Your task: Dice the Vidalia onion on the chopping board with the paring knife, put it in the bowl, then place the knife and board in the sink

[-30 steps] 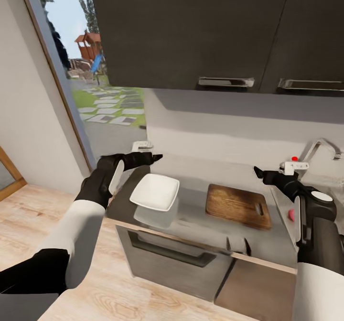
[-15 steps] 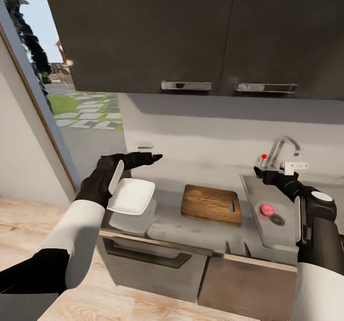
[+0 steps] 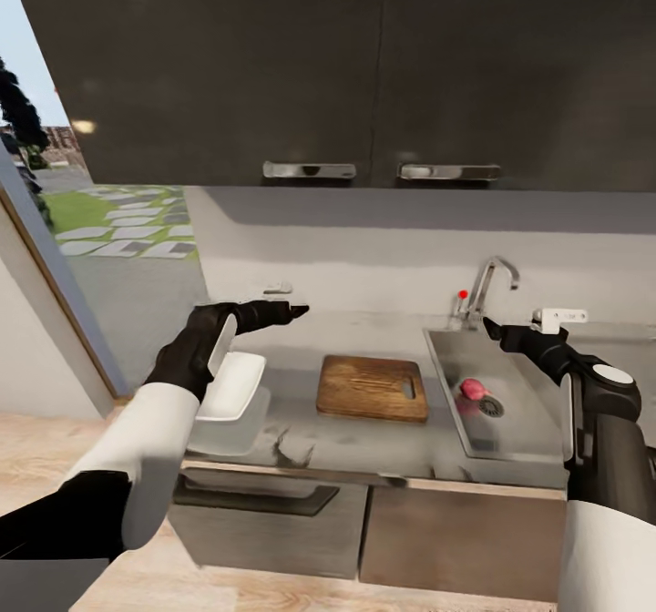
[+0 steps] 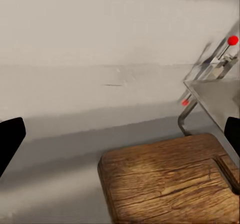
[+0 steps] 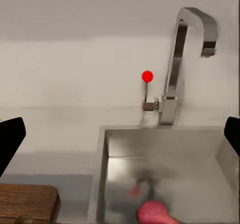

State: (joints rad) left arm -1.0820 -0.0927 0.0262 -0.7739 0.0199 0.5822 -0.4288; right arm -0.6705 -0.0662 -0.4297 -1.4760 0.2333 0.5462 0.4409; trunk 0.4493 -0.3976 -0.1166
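Note:
A pink-red Vidalia onion (image 3: 472, 389) lies in the grey sink (image 3: 519, 430) beside the round drain, and the right wrist view shows the onion (image 5: 155, 213) below the chrome tap (image 5: 175, 69). The brown chopping board (image 3: 372, 389) lies flat on the grey countertop (image 3: 364, 443), left of the sink. A white bowl (image 3: 232, 384) sits further left, partly behind my left forearm. My left gripper (image 3: 296, 308) hovers open above the counter between bowl and board. My right gripper (image 3: 490, 327) hangs open over the sink's back edge. The paring knife is out of view.
Glossy black upper cabinets (image 3: 364, 66) with chrome handles hang low over the counter. A large window (image 3: 82, 229) opens at the left, with pale wood floor (image 3: 55, 439) below it. Dark grey lower cabinet fronts (image 3: 273, 521) run under the worktop.
The whole picture has slid left as the camera turned right, bringing the sink, tap and onion into view. Both arms hold the same pose relative to the camera.

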